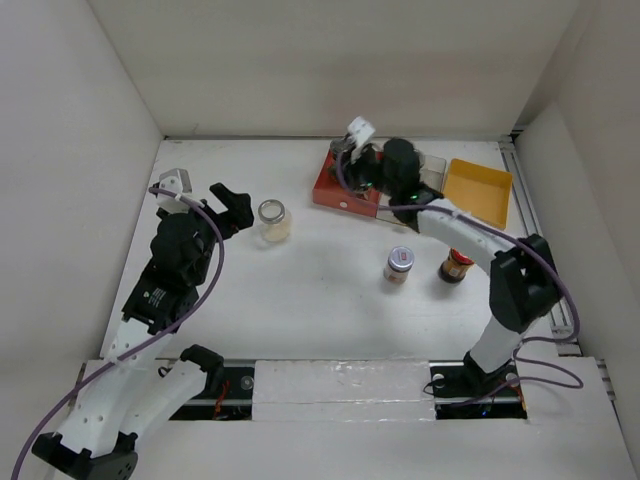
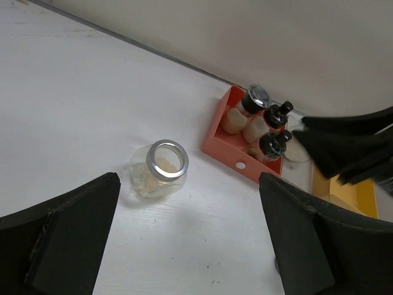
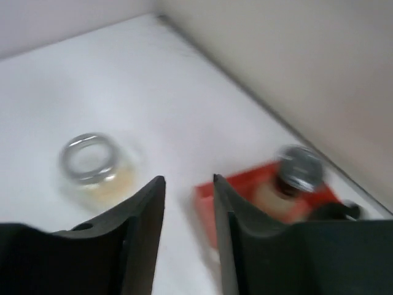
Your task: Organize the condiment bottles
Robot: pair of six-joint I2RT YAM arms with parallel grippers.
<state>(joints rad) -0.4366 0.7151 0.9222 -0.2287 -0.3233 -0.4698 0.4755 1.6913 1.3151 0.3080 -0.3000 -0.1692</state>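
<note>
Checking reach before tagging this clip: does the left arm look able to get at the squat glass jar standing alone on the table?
Probably yes. The left gripper is open and high above the table, some way off from the glass jar. Its wrist view shows the jar straight ahead with nothing in front of it.

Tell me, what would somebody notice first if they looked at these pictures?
The bright red tray at the far side of the white table, with little shakers standing in it, and the yellow tray off to its right. Next comes the clear glass jar standing all alone toward the left. The labelled jar and the red-capped brown bottle stand side by side nearer the middle.
</note>
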